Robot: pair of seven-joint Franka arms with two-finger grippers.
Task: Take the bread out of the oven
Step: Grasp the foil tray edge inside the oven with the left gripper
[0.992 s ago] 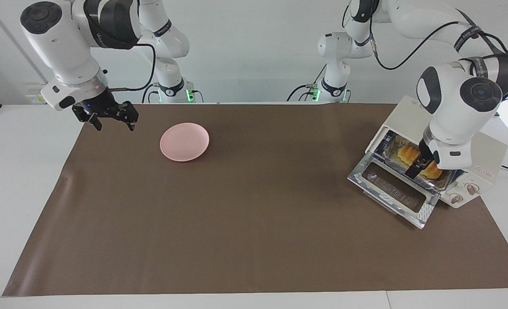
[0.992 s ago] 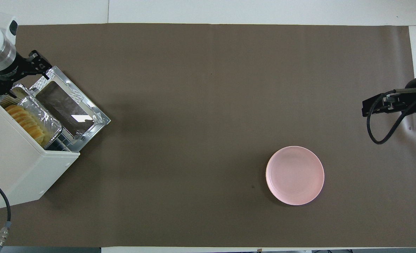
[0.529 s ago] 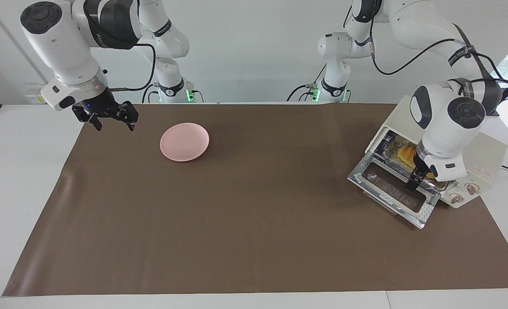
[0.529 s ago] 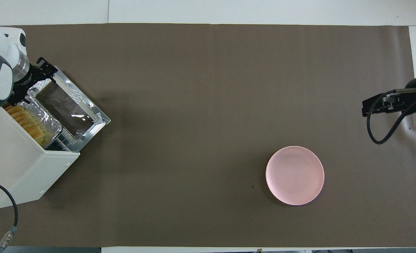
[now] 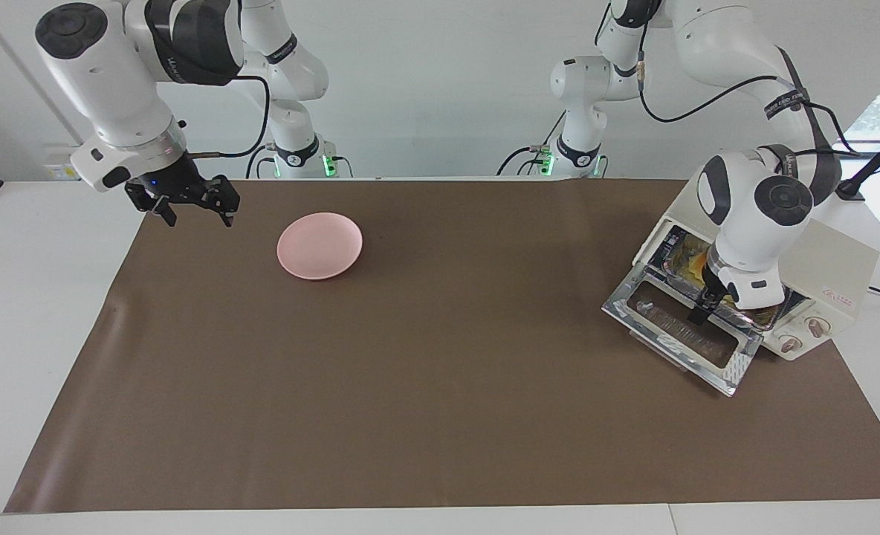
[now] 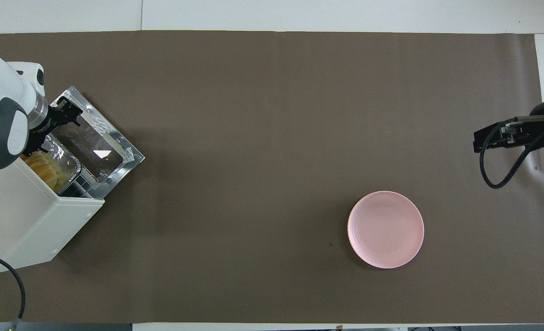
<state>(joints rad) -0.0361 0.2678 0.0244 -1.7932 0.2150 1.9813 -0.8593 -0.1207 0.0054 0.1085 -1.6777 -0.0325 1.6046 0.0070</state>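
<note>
Golden bread (image 6: 47, 166) sits in its foil tray (image 6: 66, 158) inside the oven (image 6: 28, 216) at the left arm's end, door (image 5: 689, 336) down; left gripper (image 5: 696, 316) over the door, fingers apart, so next it likely needs lining up w/ the tray rim; right gripper (image 5: 191, 206) waits, fingers apart, near the plate (image 5: 319, 245).

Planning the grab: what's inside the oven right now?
Inside the oven, door down, the bread lies in a foil tray. The left gripper and wrist cover their other end.
</note>
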